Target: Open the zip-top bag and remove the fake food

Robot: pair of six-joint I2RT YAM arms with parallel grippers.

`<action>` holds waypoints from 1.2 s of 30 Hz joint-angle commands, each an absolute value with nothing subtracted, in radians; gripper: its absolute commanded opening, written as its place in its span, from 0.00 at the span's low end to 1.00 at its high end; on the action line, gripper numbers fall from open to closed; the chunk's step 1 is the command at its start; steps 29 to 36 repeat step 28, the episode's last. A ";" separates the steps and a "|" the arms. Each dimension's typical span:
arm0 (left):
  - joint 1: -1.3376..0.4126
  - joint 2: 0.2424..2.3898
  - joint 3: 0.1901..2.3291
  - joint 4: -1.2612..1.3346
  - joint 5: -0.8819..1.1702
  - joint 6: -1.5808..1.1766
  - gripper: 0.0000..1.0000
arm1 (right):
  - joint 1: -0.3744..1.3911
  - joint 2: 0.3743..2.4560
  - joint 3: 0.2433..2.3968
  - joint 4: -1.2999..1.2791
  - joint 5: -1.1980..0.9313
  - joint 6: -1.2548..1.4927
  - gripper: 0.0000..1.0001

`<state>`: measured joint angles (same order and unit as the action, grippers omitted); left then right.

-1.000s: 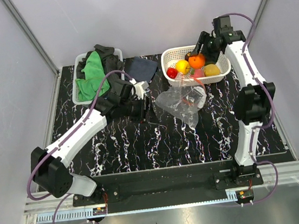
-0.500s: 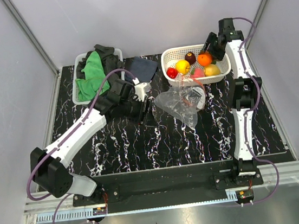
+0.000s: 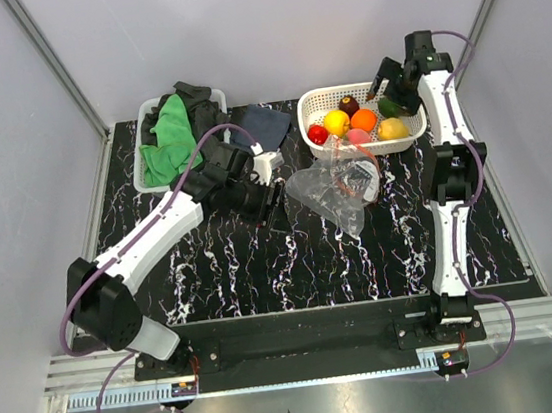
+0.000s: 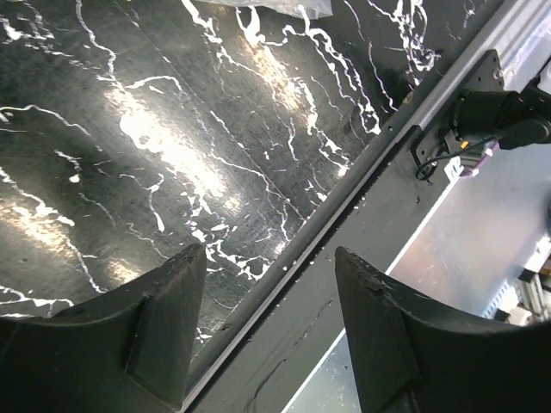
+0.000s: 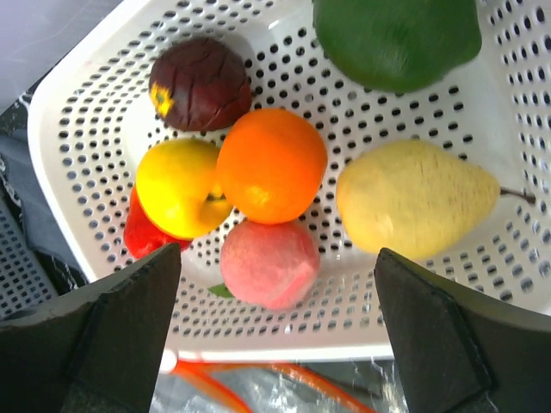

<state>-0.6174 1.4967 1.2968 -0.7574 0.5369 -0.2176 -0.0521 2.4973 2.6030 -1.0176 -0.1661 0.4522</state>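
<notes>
Your right end effector (image 5: 275,297) gapes over glossy plastic fruits (image 5: 271,163) in the white perforated basket (image 5: 82,116); left end effector (image 4: 269,301) spread, empty, over marbled bench (image 4: 172,129).

Bright overhead light glares off the glossy marbled table (image 4: 164,142).

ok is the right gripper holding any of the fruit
No, the right gripper stands open and empty above the white basket, and the orange lies loose inside it.

The fake food (image 5: 271,163) is glossy plastic, the basket (image 5: 77,112) perforated plastic, the zip-top bag (image 3: 330,195) crinkly film.
</notes>
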 commanded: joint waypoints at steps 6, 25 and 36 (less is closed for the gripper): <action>-0.615 1.522 1.356 -0.683 0.679 -0.222 0.80 | -0.006 2.163 2.393 -1.101 -0.159 0.448 1.00; -0.627 0.924 0.738 0.071 0.496 -0.935 0.99 | 0.247 1.059 0.988 -0.629 -0.416 0.689 0.99; -0.630 0.778 0.614 0.217 0.447 -1.021 0.99 | 0.247 0.863 0.881 -0.569 -0.460 0.710 1.00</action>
